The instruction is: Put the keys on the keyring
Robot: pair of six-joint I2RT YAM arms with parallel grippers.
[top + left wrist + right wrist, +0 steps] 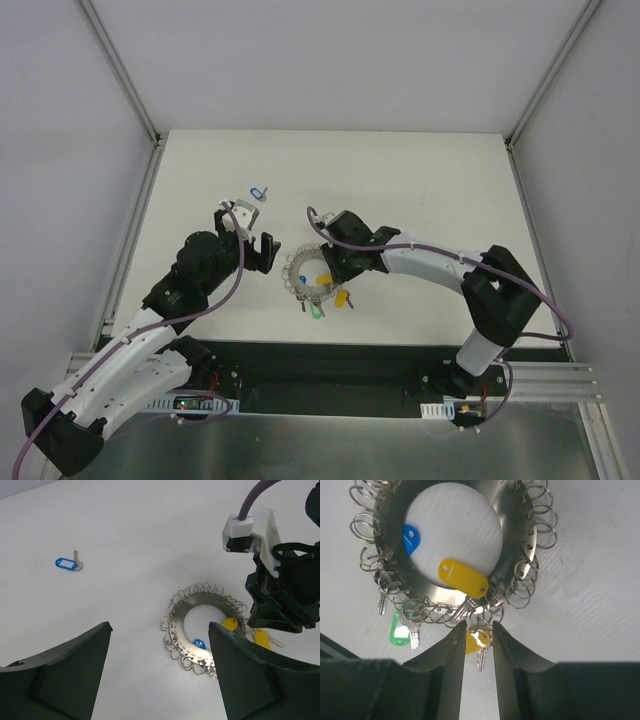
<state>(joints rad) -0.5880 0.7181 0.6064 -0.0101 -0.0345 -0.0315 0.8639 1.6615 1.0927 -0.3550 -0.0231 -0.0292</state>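
Lying on the table (150,525) well apart from the keyring (178,623), the loose blue-tagged key (66,563) looks light, stiff and slippery, best pinched by its tag with the wide-open, empty left pincer (160,629); the right pincer (478,627) stands narrowly parted over the ring's rim.

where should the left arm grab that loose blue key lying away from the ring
Probably by its blue tag, from straight above, jaws across its narrow width. The key lies flat on the table, and the tag is its bulkiest part; the metal end looks too thin to pinch.
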